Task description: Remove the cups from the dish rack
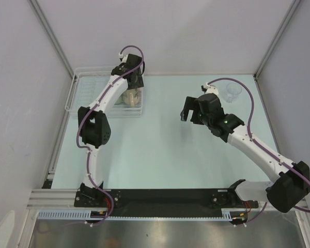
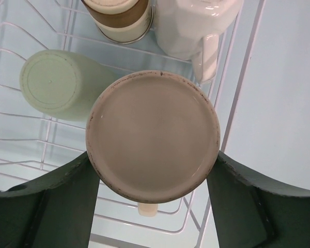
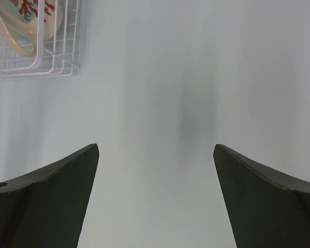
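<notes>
Two arms in the overhead view: left claw (image 1: 129, 89) reaches into the dish rack (image 1: 85, 88) over the beige cup (image 1: 133, 99). A clear glass (image 1: 231, 92) stands on the bench (image 1: 155, 150) at far right, probably the drop zone.

Left wrist: fingers (image 2: 67, 201) pinch the upturned beige cup by its sides (rim down, presumably to drain). Pale green cup (image 2: 51, 80), brown cup (image 2: 119, 18) and white cup (image 2: 191, 26) sit behind it.

Right wrist: right claw (image 3: 155, 147) is spread wide and empty above the bench, likely kept out of the lift's way.

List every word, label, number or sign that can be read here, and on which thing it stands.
None can be read. The beige cup, pale green cup and white cup show plain surfaces. The red marks on a cup in the dish rack are a pattern, not letters.
</notes>
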`<state>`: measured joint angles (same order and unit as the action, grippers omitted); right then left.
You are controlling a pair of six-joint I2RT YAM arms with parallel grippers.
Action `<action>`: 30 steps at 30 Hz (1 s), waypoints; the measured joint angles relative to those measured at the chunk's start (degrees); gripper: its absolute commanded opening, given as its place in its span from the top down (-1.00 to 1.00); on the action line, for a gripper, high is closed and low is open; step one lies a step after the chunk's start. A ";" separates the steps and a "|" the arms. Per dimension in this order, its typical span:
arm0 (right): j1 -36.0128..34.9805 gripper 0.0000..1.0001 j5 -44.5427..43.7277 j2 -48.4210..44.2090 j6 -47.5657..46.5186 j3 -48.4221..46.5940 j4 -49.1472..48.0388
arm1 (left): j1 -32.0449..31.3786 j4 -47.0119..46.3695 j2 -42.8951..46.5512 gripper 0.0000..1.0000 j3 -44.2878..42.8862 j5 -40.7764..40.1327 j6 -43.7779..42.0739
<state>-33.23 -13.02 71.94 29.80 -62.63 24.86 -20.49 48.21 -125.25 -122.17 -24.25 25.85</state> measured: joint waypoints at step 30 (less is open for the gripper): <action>2.34 -1.00 4.04 -0.70 1.75 0.90 -2.05 | 0.85 -3.08 19.37 0.99 5.40 11.98 6.12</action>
<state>-30.89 -8.97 71.24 31.55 -61.73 22.81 -19.64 45.12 -105.89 -116.77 -12.27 31.97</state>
